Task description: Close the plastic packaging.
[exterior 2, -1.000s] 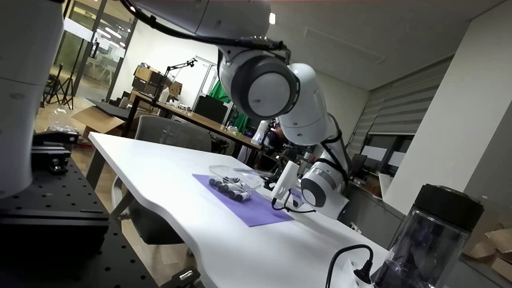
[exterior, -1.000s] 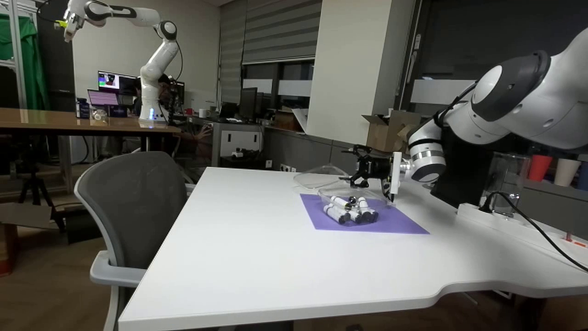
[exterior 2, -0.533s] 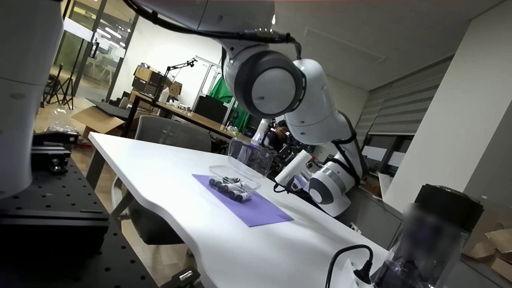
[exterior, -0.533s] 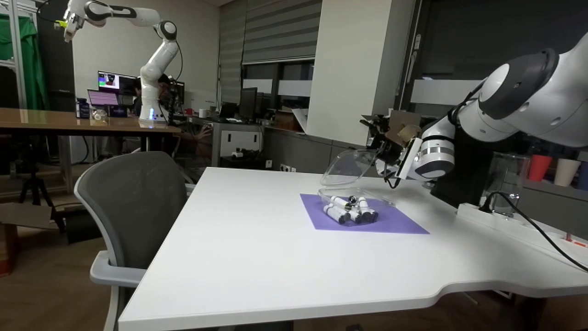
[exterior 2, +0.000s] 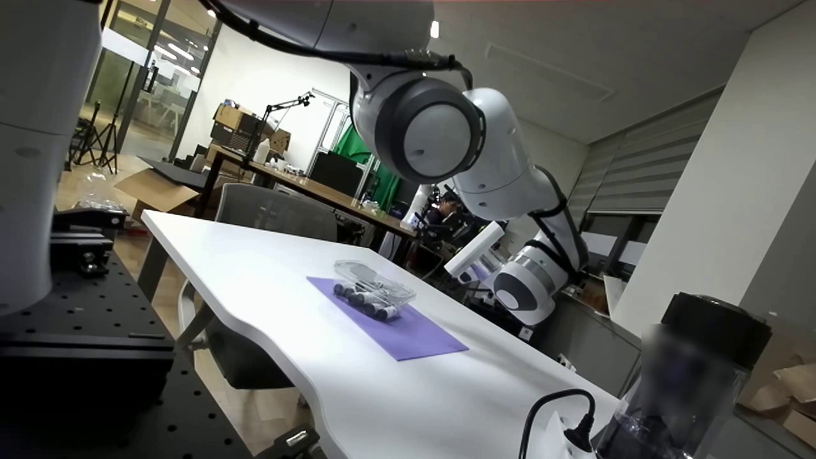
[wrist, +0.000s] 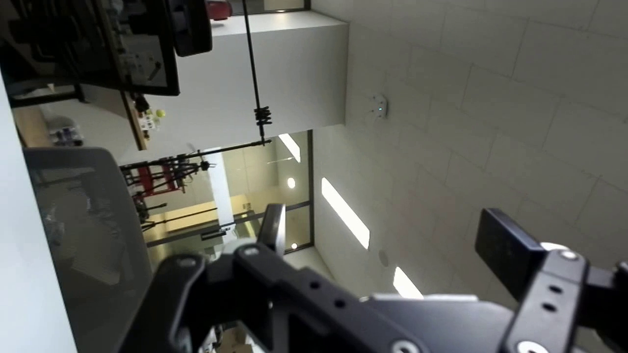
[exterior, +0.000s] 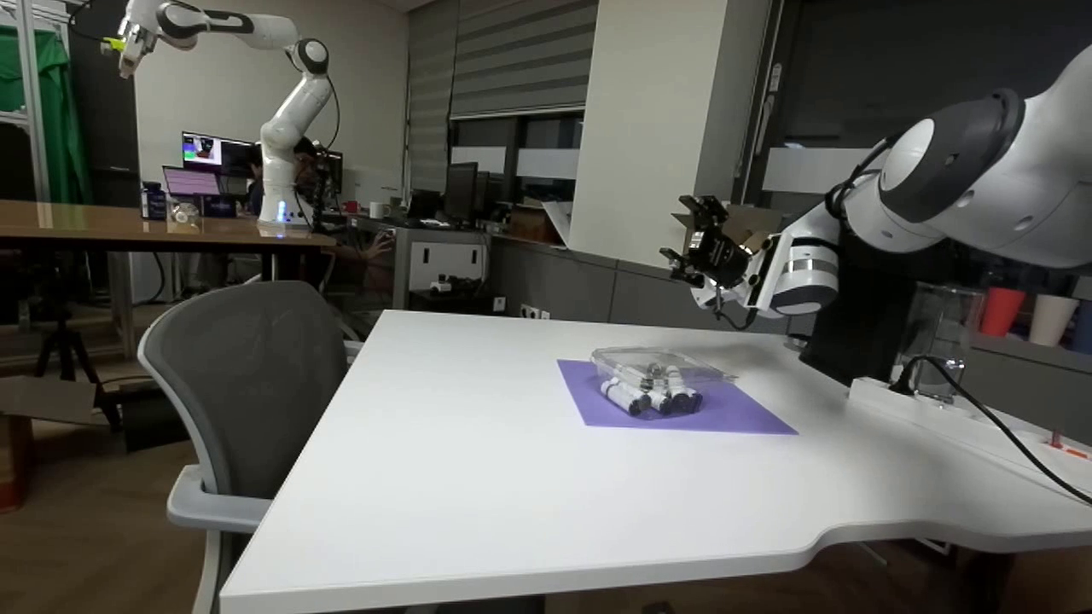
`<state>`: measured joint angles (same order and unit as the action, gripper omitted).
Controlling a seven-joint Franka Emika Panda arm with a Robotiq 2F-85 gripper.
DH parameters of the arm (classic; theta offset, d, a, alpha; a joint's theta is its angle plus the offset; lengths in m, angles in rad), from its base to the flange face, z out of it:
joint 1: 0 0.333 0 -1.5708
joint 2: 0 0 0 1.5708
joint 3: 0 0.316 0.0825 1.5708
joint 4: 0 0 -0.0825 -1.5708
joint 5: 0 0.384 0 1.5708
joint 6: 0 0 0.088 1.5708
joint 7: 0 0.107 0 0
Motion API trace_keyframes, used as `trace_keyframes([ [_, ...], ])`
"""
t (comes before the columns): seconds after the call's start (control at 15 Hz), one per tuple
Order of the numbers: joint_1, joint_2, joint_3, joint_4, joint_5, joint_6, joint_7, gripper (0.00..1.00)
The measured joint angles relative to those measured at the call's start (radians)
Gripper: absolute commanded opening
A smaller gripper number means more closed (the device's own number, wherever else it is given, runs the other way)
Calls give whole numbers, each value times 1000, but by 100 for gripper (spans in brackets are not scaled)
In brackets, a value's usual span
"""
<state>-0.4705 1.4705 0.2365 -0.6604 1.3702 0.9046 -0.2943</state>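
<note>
The clear plastic packaging (exterior: 659, 382) is a hinged pack with several white cylinders with dark ends in it. It lies on the purple mat (exterior: 755, 415), and it also shows in an exterior view (exterior 2: 381, 294). Its lid is folded down over the base; whether it is latched cannot be told. My gripper (exterior: 680, 232) is in the air behind and above the pack, apart from it and tilted upward. In the wrist view the fingers (wrist: 392, 238) are wide apart with nothing between them. The pack is out of view there.
The white table (exterior: 478, 460) carries the mat. A white power strip (exterior: 921, 414) with a black cable runs along the table's side. A clear bottle with a black lid (exterior 2: 717, 331) stands close to a camera. A grey chair (exterior: 247, 401) stands at the table's edge.
The lid lay folded back behind the base, with my gripper low beside it. It then swung up as the gripper rose and tilted. Now it rests over the base, and the gripper is clear of it.
</note>
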Motion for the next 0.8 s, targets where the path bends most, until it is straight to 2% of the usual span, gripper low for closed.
trace_keyframes([
  [0.4,62,-83,-38,165,-36,88,140,100],
  [0.8,74,-139,-92,257,-221,102,148,100],
])
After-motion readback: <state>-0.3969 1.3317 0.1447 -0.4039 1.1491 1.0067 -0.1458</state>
